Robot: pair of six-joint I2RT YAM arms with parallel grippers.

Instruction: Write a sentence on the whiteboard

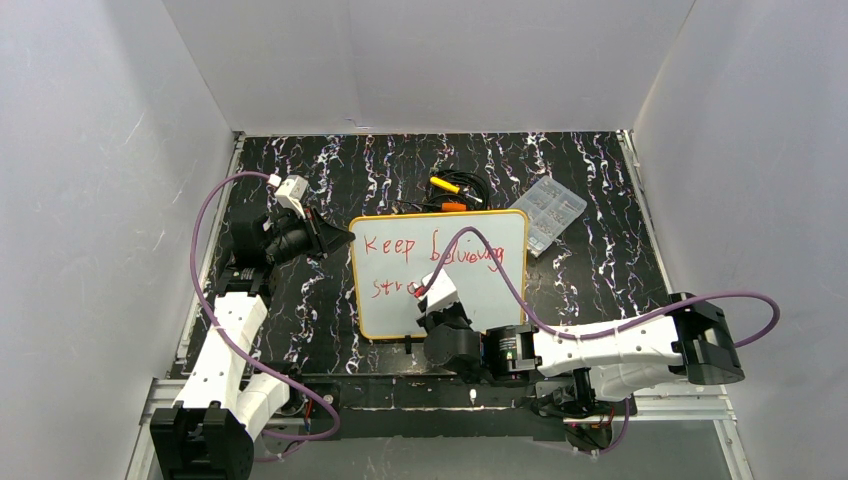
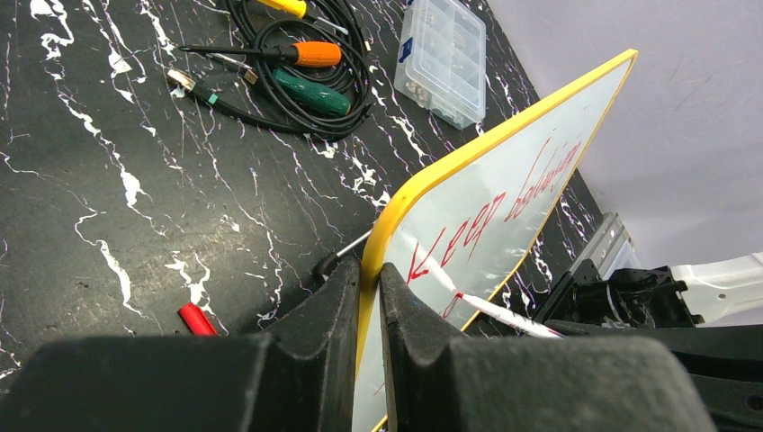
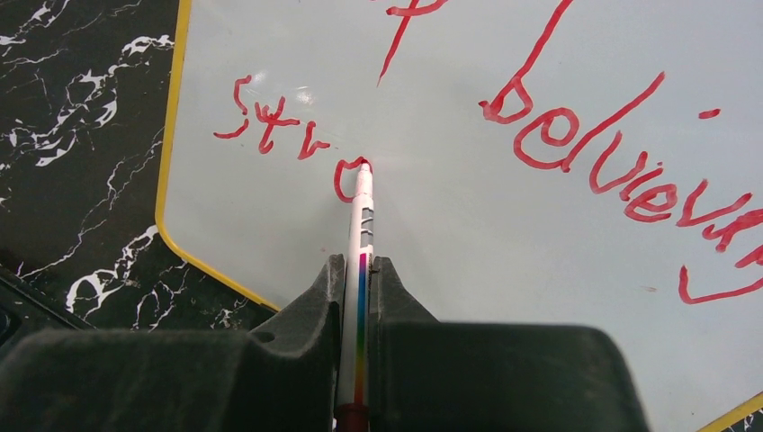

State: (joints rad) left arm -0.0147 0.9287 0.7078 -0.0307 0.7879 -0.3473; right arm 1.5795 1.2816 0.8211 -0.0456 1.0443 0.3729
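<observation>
Sideways, right arm [image 1: 600, 350] marker [image 3: 363, 216] on whiteboard [image 1: 390, 315], left jaws clamping rim

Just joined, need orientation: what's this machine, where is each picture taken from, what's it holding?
These are two robot arms bolted at the near edge of a black marbled table. The wide picture looks down from above and behind them; the other two come from a camera on each wrist. The left hand pinches the yellow rim of the whiteboard. The right hand holds a marker, tip on the board, partway through the second line of the red sentence. Beyond the board lie screwdrivers, a black cable and a clear plastic box.
</observation>
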